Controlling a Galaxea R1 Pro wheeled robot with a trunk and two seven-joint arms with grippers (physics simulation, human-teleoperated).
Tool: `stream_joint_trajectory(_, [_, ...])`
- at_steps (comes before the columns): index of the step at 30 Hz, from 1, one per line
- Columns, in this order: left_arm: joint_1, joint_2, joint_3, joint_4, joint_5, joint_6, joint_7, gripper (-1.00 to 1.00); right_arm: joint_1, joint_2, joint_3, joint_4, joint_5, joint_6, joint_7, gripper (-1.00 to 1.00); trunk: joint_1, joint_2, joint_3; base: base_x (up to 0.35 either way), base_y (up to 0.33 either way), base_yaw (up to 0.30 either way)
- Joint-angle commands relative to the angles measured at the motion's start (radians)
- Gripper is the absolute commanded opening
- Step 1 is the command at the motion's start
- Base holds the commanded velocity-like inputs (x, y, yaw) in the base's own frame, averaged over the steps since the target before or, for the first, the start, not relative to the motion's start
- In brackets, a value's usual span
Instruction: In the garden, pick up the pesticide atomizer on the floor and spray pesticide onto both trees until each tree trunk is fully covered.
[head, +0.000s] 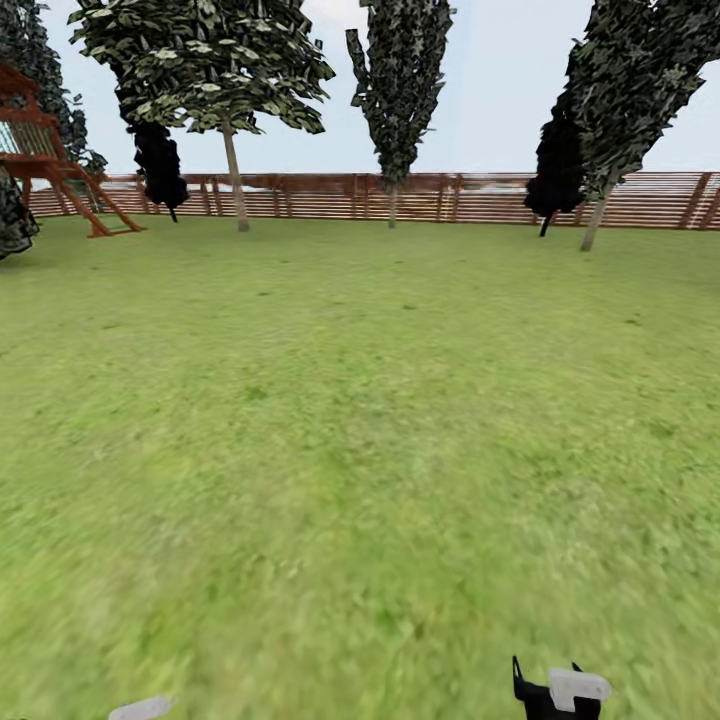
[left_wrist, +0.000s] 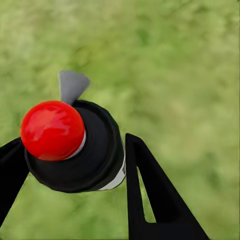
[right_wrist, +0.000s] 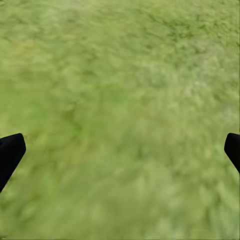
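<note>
The pesticide atomizer (left_wrist: 75, 150), black with a red nozzle top and a white label edge, sits between the two black fingers of my left gripper (left_wrist: 75, 142), which is shut on it above the grass. In the right wrist view my right gripper (right_wrist: 122, 150) is open over bare lawn, with nothing between its fingertips. Its tips (head: 546, 672) also poke into the bottom edge of the head view. Far across the garden lawn stand two trees with pale trunks: one tree trunk (head: 235, 175) at the back left, another tree trunk (head: 595, 220) leaning at the back right.
A brown slat fence (head: 400, 197) closes the far side. A narrow dark tree (head: 400, 90) stands mid-back, with black trees (head: 160, 165) (head: 555, 170) beside the pale trunks. A red wooden play frame (head: 50, 150) stands at far left. Open grass (head: 360, 420) lies between me and the trees.
</note>
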Motion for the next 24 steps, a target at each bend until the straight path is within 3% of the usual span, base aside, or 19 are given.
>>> stream_joint_trajectory(1, [-0.001,0.000,-0.008,0.001,0.004,-0.002,0.003,-1.00,-0.001,0.000,-0.003,0.001,0.011,-0.003,-0.009,1.00,0.000,0.000,-0.001,0.287,0.178,0.279])
stream_joint_trajectory(24, [-0.001,0.000,-0.008,0.001,0.004,-0.002,0.003,-1.00,-0.001,0.000,-0.003,0.001,0.011,-0.003,-0.009,1.00,0.000,0.000,-0.001,0.287,0.174,0.279])
